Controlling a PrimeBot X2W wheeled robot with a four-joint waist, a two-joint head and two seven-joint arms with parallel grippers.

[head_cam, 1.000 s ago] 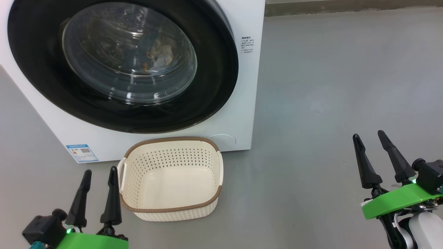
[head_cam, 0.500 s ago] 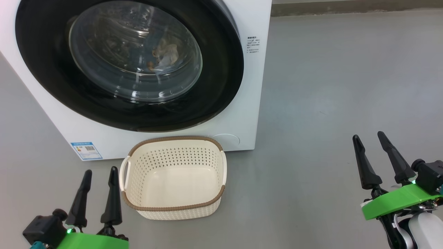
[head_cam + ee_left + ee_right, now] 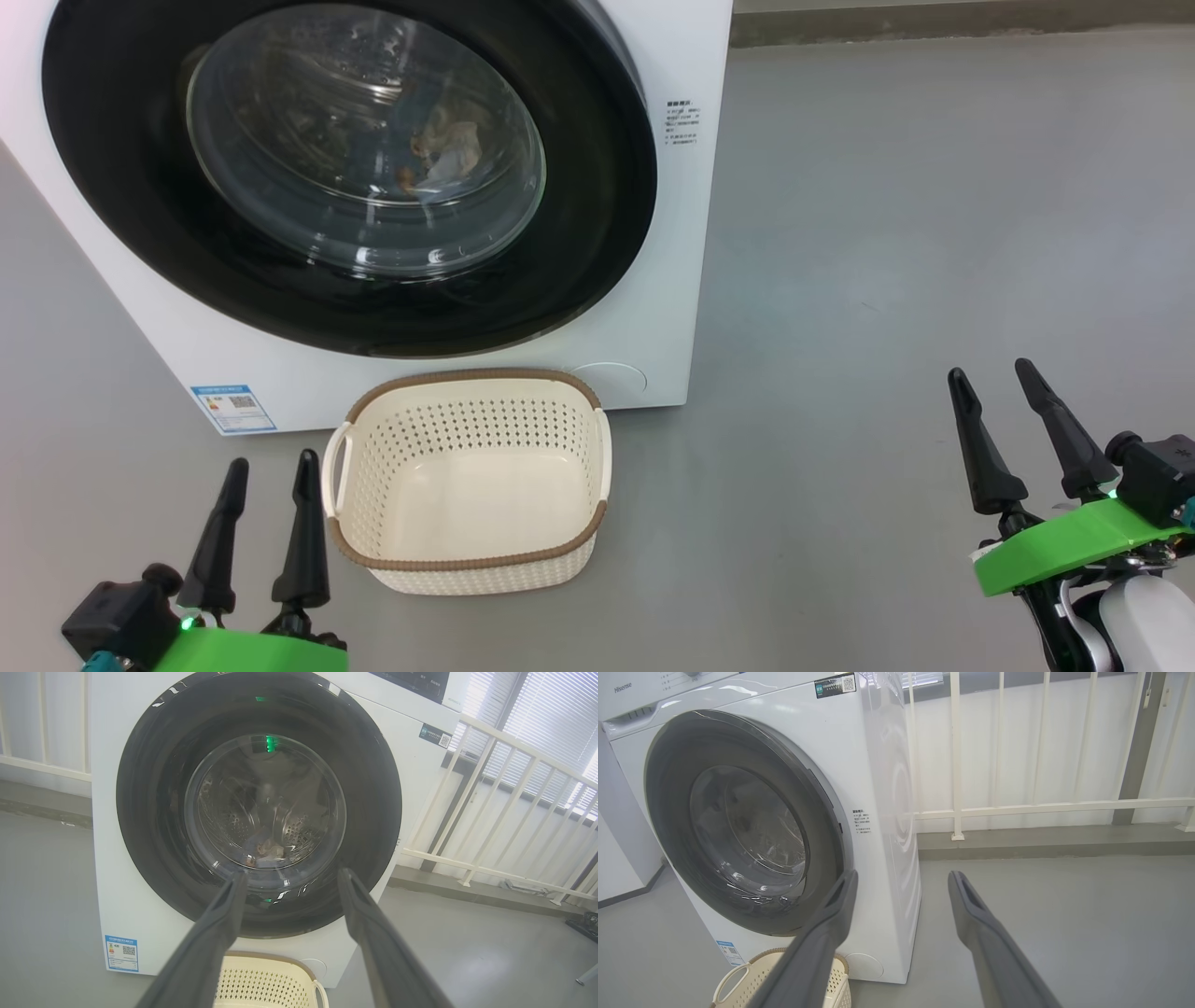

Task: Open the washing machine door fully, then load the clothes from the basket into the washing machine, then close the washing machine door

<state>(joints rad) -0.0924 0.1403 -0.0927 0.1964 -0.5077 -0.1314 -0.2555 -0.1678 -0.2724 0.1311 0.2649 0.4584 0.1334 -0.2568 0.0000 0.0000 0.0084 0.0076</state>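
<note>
The white washing machine (image 3: pixel 667 233) stands ahead with its round black washing machine door (image 3: pixel 579 187) shut flat against the front. Through the glass window I see the clothes (image 3: pixel 443 149) lying in the steel drum, also seen in the left wrist view as clothes (image 3: pixel 268 851). The cream basket (image 3: pixel 467 564) sits on the floor below the door with nothing in it. My left gripper (image 3: pixel 272 460) is open just left of the basket. My right gripper (image 3: pixel 990 370) is open far to the right, over bare floor. Both grippers hold nothing.
Grey floor (image 3: pixel 887 233) stretches to the right of the machine. A white railing (image 3: pixel 1017 809) on a raised kerb runs behind and beside it. A blue label sticker (image 3: pixel 233 406) marks the machine's lower left corner.
The head camera shifted a little, so machine and basket slid right in the picture. My right gripper shifted slightly. The left gripper, the door and the basket stay as they were.
</note>
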